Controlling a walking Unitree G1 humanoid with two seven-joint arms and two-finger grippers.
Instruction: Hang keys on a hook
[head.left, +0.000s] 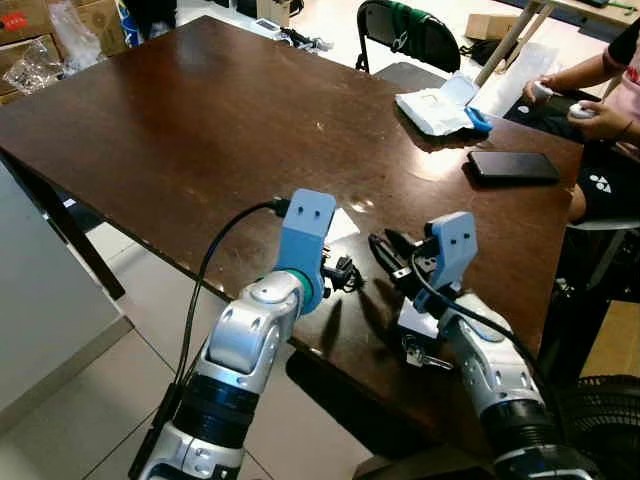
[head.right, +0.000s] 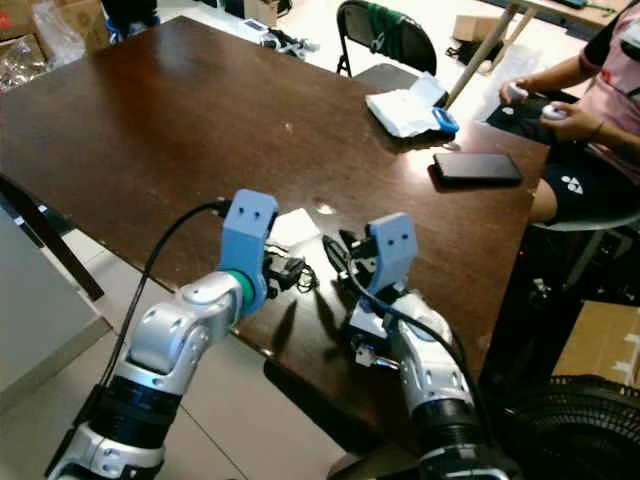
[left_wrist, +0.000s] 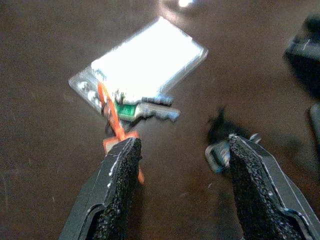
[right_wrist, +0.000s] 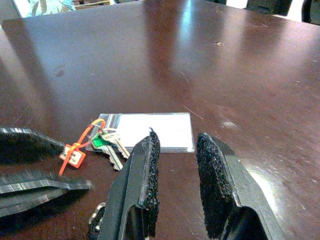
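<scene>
The left gripper (left_wrist: 180, 165) is held open just above the brown table (head.left: 180, 130), its fingers (left_wrist: 117, 195) spread, one fingertip at the orange tag end of the keys (left_wrist: 142, 110). The keys are located near the table's front edge, touching the clear card holder (left_wrist: 150, 60) and partly overlapping its corner. The bunch consists of a silver key, a green-capped key, a ring and a thin orange tie with a small tag (right_wrist: 72, 156). The bunch is judged light, rigid at the blades, loose at the ring, and likely to slide on the polished table. The ring or the key heads are recommended as the hold point; the orange tie is judged too limp. The right gripper (right_wrist: 177, 175) is positioned beside the card holder, fingers parted with nothing between them
</scene>
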